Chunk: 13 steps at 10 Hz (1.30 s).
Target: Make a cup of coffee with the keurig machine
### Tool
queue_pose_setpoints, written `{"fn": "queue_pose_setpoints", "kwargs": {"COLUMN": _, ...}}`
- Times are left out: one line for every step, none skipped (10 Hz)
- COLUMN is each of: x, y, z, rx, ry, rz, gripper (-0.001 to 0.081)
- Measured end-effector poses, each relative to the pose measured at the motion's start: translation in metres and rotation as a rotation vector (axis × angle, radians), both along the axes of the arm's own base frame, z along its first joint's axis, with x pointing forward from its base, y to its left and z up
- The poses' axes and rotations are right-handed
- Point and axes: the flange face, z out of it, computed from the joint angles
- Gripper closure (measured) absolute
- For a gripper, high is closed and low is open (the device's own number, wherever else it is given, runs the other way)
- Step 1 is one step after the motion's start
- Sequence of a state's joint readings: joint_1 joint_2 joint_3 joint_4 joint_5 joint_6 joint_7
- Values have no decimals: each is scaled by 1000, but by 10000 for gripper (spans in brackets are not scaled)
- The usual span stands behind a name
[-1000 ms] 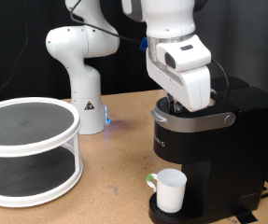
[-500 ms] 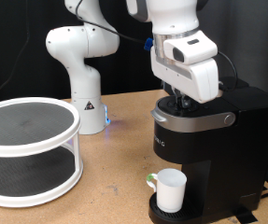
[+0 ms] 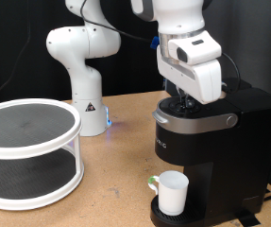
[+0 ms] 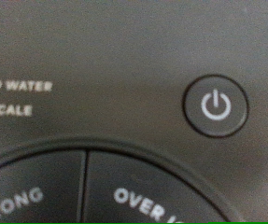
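The keurig machine [image 3: 225, 156] stands at the exterior view's right, its silver-rimmed lid [image 3: 199, 120] down. The white cup [image 3: 173, 192] stands upright on the drip tray [image 3: 160, 218] under the spout, with a green mark by its handle. My gripper [image 3: 184, 102] hangs just above the lid's top, its dark fingers close to the surface. In the wrist view no fingers show. It shows the machine's black control panel from very near, with the round power button [image 4: 216, 105] and the words ADD WATER, DESCALE, STRONG and OVER ICE.
A round white two-tier rack [image 3: 26, 151] with dark shelves stands at the exterior view's left. A white robot arm base [image 3: 83, 80] stands behind it on the wooden table [image 3: 116, 189], with a small blue light [image 3: 110, 121] at its foot.
My hand has moved a little towards the exterior view's right over the machine's lid. The cup and the machine have not moved.
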State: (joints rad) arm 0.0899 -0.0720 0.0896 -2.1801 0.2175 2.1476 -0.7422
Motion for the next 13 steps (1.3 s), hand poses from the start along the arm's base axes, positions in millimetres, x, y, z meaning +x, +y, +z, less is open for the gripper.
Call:
{"fn": "queue_pose_setpoints", "kwargs": {"x": 3, "y": 1, "z": 0, "rx": -6, "ry": 42, "rz": -23, "gripper": 805}}
{"fn": "queue_pose_setpoints", "kwargs": {"x": 9, "y": 1, "z": 0, "rx": -13, "ry": 90, "rz": -41, "gripper": 805}}
{"fn": "queue_pose_setpoints", "kwargs": {"x": 14, "y": 2, "z": 0, "rx": -20, "ry": 142, "rz": -50, "gripper": 805}}
{"fn": "queue_pose_setpoints", "kwargs": {"x": 19, "y": 1, "z": 0, "rx": -25, "ry": 189, "rz": -60, "gripper": 805}}
{"fn": "queue_pose_setpoints", "kwargs": {"x": 24, "y": 1, "z": -1, "rx": -27, "ry": 223, "rz": -67, "gripper": 805}}
{"fn": "queue_pose_setpoints", "kwargs": {"x": 27, "y": 1, "z": -1, "rx": -29, "ry": 251, "rz": -71, "gripper": 805}}
{"fn": "queue_pose_setpoints", "kwargs": {"x": 30, "y": 1, "z": -2, "rx": -31, "ry": 273, "rz": -72, "gripper": 805}}
{"fn": "queue_pose_setpoints", "kwargs": {"x": 32, "y": 1, "z": -2, "rx": -32, "ry": 289, "rz": -70, "gripper": 805}}
{"fn": "queue_pose_setpoints", "kwargs": {"x": 33, "y": 1, "z": -2, "rx": -36, "ry": 300, "rz": -67, "gripper": 805}}
{"fn": "queue_pose_setpoints", "kwargs": {"x": 34, "y": 1, "z": -3, "rx": -42, "ry": 306, "rz": -63, "gripper": 805}}
{"fn": "queue_pose_setpoints", "kwargs": {"x": 34, "y": 0, "z": -3, "rx": -50, "ry": 307, "rz": -60, "gripper": 805}}
{"fn": "queue_pose_setpoints", "kwargs": {"x": 34, "y": 0, "z": -3, "rx": -57, "ry": 306, "rz": -58, "gripper": 805}}
{"fn": "queue_pose_setpoints", "kwargs": {"x": 34, "y": -1, "z": -3, "rx": -58, "ry": 305, "rz": -55, "gripper": 805}}
